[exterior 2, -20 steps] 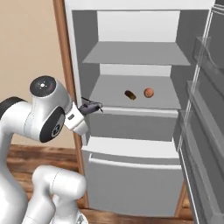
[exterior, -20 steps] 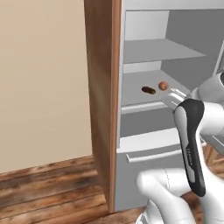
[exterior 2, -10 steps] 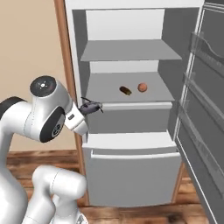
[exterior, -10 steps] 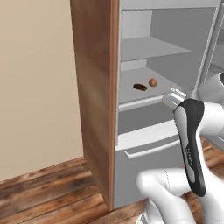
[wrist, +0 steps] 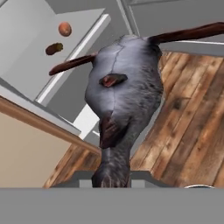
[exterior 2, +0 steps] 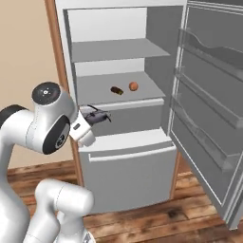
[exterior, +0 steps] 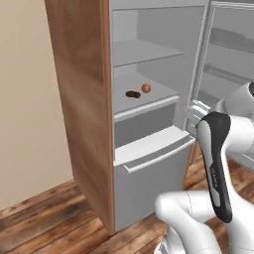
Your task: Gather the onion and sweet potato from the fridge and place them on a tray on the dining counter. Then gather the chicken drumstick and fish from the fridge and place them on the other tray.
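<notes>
claw [exterior 2: 97,116] grips scaly grey fish [wrist: 122,92]; round onion [exterior 2: 133,86] | oblong sweet potato [exterior 2: 116,90]

We count one fridge [exterior 2: 156,57], door open, with one onion [exterior 2: 134,86] and one sweet potato [exterior 2: 116,90] on its shelf. One grey fish [wrist: 122,100] sits in the one gripper [exterior 2: 97,116]. One wood floor [exterior 2: 190,213].

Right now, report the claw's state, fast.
Claw: closed on the grey fish, held in front of the open fridge.
</notes>
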Tool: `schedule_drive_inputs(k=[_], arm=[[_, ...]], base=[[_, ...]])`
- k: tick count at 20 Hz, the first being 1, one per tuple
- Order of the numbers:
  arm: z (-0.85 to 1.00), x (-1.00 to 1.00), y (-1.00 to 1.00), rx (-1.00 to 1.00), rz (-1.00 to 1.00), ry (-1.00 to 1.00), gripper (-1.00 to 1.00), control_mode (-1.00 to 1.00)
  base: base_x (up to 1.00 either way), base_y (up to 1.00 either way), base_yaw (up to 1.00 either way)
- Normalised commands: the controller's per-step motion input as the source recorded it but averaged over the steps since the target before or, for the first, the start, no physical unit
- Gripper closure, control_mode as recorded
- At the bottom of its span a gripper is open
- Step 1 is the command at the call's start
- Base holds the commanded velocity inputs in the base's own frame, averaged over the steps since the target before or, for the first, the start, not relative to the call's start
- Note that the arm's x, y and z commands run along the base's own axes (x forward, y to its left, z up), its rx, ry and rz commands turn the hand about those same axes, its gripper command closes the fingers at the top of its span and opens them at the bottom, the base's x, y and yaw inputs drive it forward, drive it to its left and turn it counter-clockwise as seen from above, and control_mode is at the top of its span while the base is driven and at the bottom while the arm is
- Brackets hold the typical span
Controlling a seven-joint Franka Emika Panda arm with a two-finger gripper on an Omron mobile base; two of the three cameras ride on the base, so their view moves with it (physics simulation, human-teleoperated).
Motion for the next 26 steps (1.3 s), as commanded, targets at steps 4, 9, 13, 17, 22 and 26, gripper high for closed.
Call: schedule_drive_inputs(k=[4, 9, 13, 17, 22, 26], arm=[[0.00, 0.00, 0.00, 0.00, 0.00, 0.00, 1.00, 1.00], [0.00, 0.00, 0.00, 0.00, 0.00, 0.00, 1.00, 1.00], [0.00, 0.00, 0.00, 0.00, 0.00, 0.00, 1.00, 1.00], [0.00, 0.00, 0.00, 0.00, 0.00, 0.00, 1.00, 1.00], [0.00, 0.00, 0.00, 0.00, 0.00, 0.00, 1.00, 1.00], [0.00, 0.00, 0.00, 0.00, 0.00, 0.00, 1.00, 1.00]], base=[[-0.49, 0.09, -0.35], [-0.45, 0.15, -0.32], [-0.45, 0.17, -0.32], [-0.50, 0.07, -0.33], [-0.58, 0.00, -0.34], [-0.60, 0.00, -0.34]])
